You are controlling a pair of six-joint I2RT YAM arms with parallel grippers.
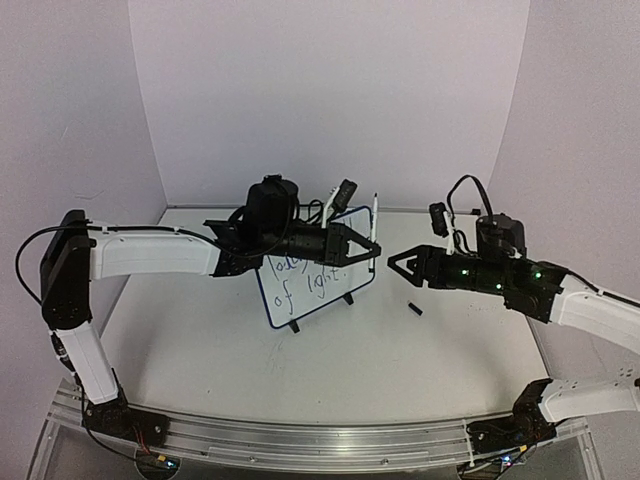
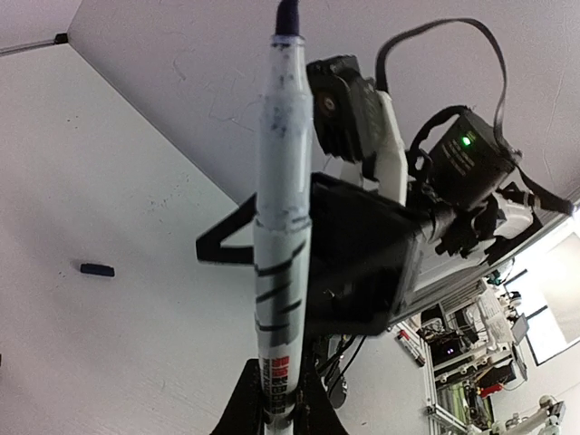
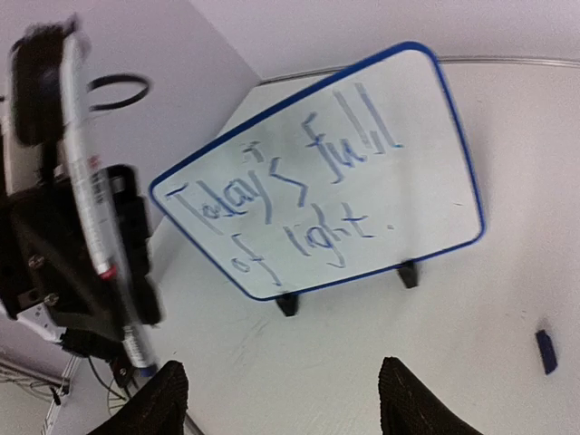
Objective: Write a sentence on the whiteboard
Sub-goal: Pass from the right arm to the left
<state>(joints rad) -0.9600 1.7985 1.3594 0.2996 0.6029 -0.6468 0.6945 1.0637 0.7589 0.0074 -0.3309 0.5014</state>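
Whiteboard (image 1: 318, 290) stands tilted back on black clip feet, centre of desk (image 1: 200, 340). Sentence (image 3: 299, 195) "Today's full of light." on face, two lines. Left claw (image 1: 373, 246) at board's upper right corner, clamped on marker pen (image 1: 375, 212), pen upright. Right claw (image 1: 392, 265) opposite, jaws wide, holding nothing. Small dark-blue piece (image 1: 414, 308) on desk below right claw.

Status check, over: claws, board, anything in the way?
Left claw shut on marker. Right claw open, empty. Whiteboard upright, sentence written. Small dark piece loose on table, nothing blocking.
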